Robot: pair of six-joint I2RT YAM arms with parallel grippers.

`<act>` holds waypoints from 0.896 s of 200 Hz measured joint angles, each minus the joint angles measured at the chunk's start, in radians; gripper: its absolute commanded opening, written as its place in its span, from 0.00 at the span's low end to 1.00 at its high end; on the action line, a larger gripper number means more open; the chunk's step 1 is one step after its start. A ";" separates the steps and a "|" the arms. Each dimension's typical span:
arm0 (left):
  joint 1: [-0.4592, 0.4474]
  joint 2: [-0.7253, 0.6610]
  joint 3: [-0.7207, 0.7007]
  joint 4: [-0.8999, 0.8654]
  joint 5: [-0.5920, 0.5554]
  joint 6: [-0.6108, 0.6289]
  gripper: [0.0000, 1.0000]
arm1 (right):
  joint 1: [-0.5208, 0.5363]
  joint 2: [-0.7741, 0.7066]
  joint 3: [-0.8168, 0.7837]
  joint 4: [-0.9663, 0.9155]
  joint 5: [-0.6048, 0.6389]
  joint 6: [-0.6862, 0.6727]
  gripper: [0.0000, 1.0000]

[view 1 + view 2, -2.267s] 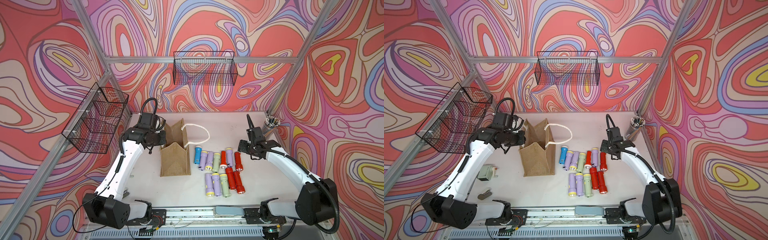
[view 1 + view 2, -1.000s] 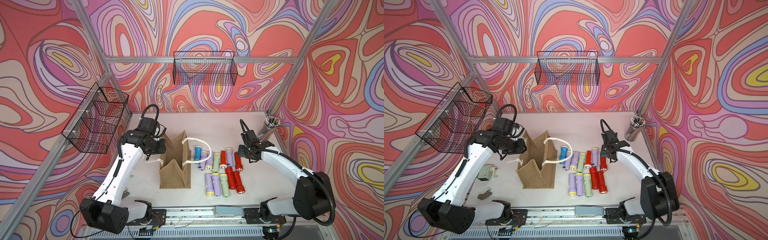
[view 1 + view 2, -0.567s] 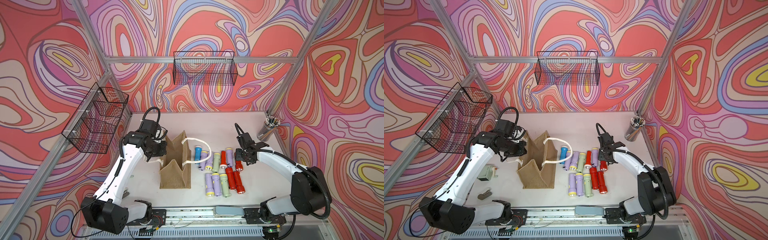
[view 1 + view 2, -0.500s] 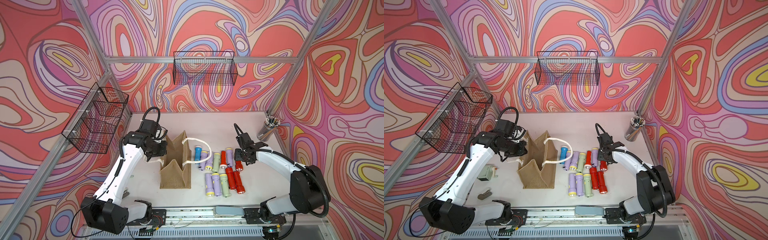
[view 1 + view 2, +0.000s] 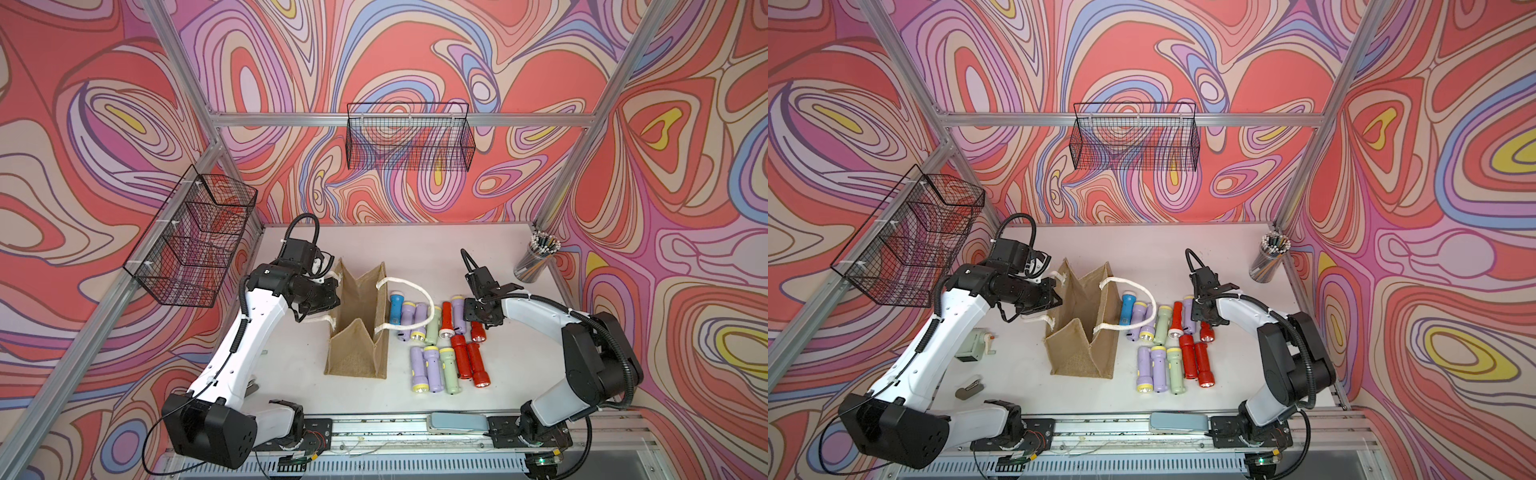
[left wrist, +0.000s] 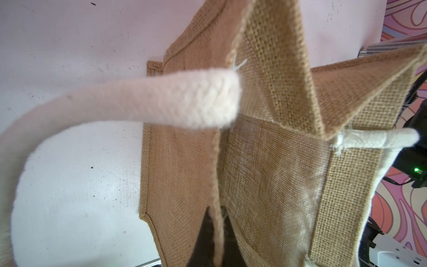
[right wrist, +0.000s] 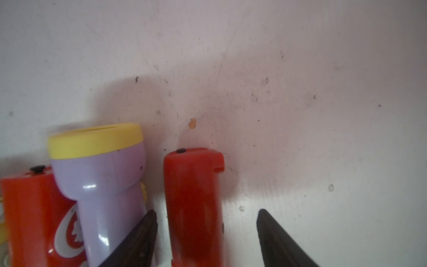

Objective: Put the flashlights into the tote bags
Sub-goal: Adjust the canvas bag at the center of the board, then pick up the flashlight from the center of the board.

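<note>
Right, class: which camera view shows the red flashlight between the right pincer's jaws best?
The right wrist view: the red flashlight shows close up between the jaws of the open right pincer. In both top views it is small and partly hidden under that pincer. The left wrist view shows the tote bag instead.
</note>
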 measured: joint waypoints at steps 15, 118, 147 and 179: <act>0.006 0.000 -0.004 0.000 -0.005 -0.003 0.00 | 0.000 0.013 0.005 0.008 -0.004 0.000 0.69; 0.090 -0.029 -0.058 0.019 0.008 -0.019 0.00 | 0.002 0.084 0.022 0.031 0.002 0.021 0.55; 0.091 -0.029 -0.062 0.025 0.014 -0.018 0.03 | 0.003 0.084 0.022 0.040 0.004 0.027 0.48; 0.091 -0.029 -0.062 0.025 0.019 -0.018 0.18 | 0.003 0.086 0.022 0.047 0.004 0.027 0.38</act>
